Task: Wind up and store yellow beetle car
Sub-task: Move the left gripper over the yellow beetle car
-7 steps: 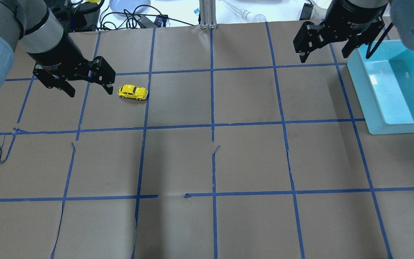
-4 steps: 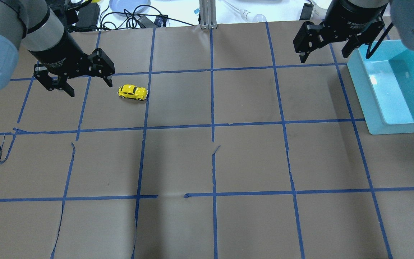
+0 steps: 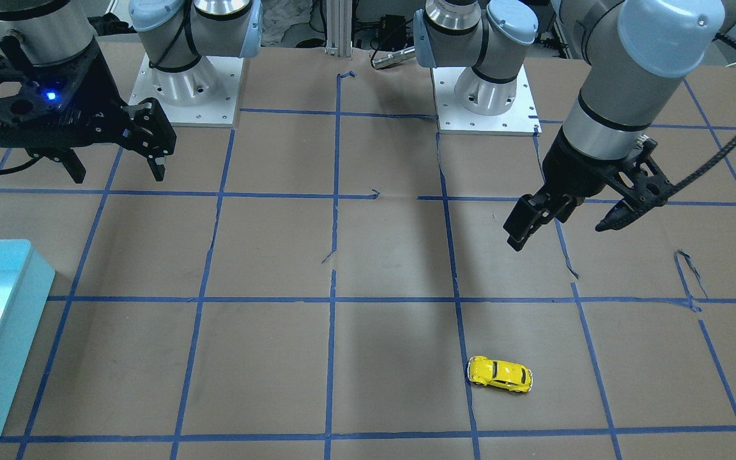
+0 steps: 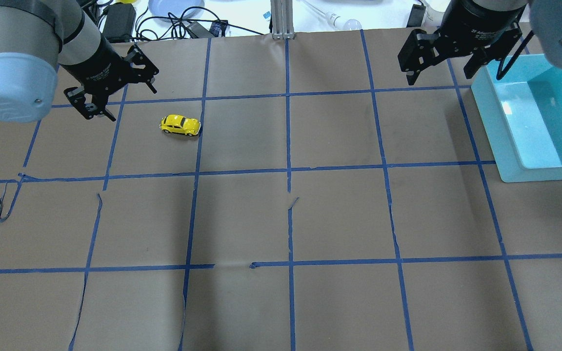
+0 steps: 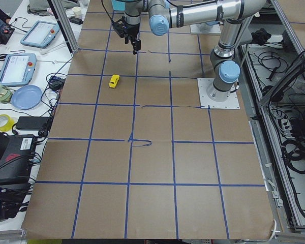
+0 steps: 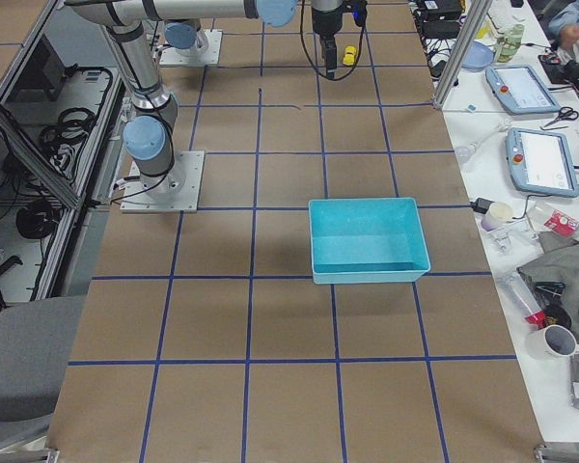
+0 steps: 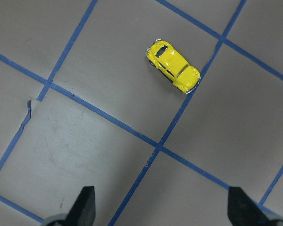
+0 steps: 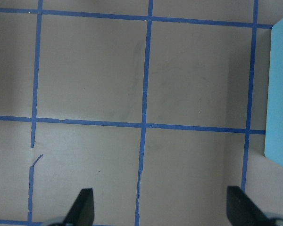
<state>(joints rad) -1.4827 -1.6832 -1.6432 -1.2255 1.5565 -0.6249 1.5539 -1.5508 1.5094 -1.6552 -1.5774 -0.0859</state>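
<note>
The yellow beetle car (image 4: 180, 125) stands on its wheels on the brown paper beside a blue tape line; it also shows in the front view (image 3: 499, 374), the left side view (image 5: 114, 81) and the left wrist view (image 7: 173, 66). My left gripper (image 4: 119, 95) is open and empty, raised above the table to the car's left and slightly beyond it (image 3: 559, 227). My right gripper (image 4: 441, 67) (image 3: 115, 169) is open and empty, hovering next to the teal bin (image 4: 515, 141), far from the car.
The teal bin (image 3: 23, 306) stands at the table's right side, open on top (image 6: 369, 275). Cables, a blue plate (image 4: 176, 7) and tablets lie past the table's far edge. Loose ends of blue tape lie on the table's left.
My left gripper has come down a little, moved toward the table's far edge and turned its jaws to a diagonal. The car and the right arm have not moved.
</note>
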